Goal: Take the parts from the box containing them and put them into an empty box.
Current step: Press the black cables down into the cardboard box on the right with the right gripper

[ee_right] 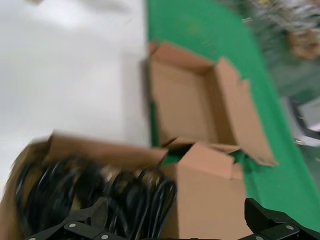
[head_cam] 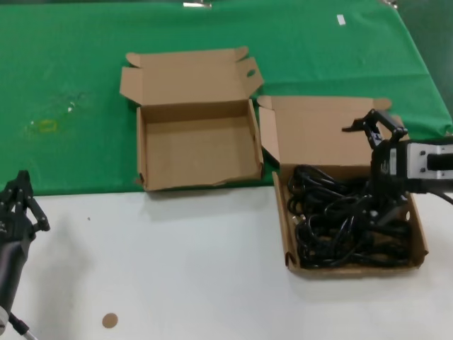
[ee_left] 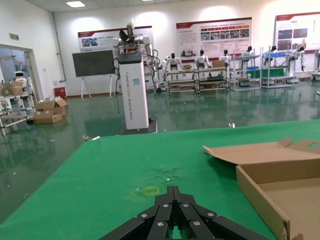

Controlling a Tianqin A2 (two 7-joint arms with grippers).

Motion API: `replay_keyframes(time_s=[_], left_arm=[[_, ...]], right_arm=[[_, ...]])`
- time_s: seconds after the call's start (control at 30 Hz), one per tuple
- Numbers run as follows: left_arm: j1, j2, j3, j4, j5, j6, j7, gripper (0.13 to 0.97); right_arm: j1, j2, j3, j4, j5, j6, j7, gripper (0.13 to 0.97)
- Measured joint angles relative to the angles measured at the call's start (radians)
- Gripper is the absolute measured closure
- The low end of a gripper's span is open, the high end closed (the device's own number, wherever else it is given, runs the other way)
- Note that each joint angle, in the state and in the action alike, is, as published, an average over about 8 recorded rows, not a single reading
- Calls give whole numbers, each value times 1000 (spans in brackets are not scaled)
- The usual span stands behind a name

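Cords (head_cam: 347, 223) are sitting tangled in the full box (head_cam: 289, 244) on the robot's right side of the table (head_cam: 198, 269); black loops are filling the tray wall to wall, no single bundle is reading cleanly, so I cannot tell any one cord's long axis; the heap as a whole is running roughly across the tray.

Right hand (head_cam: 382, 129) is hovering over the back right corner of that box, above the cords and its raised lid, not touching them; fingers (head_cam: 369, 122) are spread wide and holding nothing; right wrist view is showing the cords (ee_right: 90, 195) directly beneath, just toward the robot's body from the fingertips.

Empty box (head_cam: 195, 152) is lying to the left of the full one, nearly touching at the lids, tray bare.

Left hand (head_cam: 15, 205) is parked well above the near left table edge, well apart from both boxes; fingers are pressed together, holding nothing.

Judgement: right arm is far nearer, so the pick is its job; the move is calling for a short drop down and slightly back toward the body.
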Motion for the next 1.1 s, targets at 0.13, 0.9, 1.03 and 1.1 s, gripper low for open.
replay_keyframes(time_s=[0.13,0.9,1.03,1.1], left_arm=[[0,0,0,0,0,0,0,949],[0,0,0,0,0,0,0,953],[0,0,0,0,0,0,0,953],[0,0,0,0,0,0,0,953]], right_arm=[[56,-35,8,-53,-61,-142,-97,129],[98,-223,88,-280,-240,-380,-380,167],[93,-238,104,-285,-253,-386,-378,199],[92,-244,111,-286,-261,-386,-375,216]])
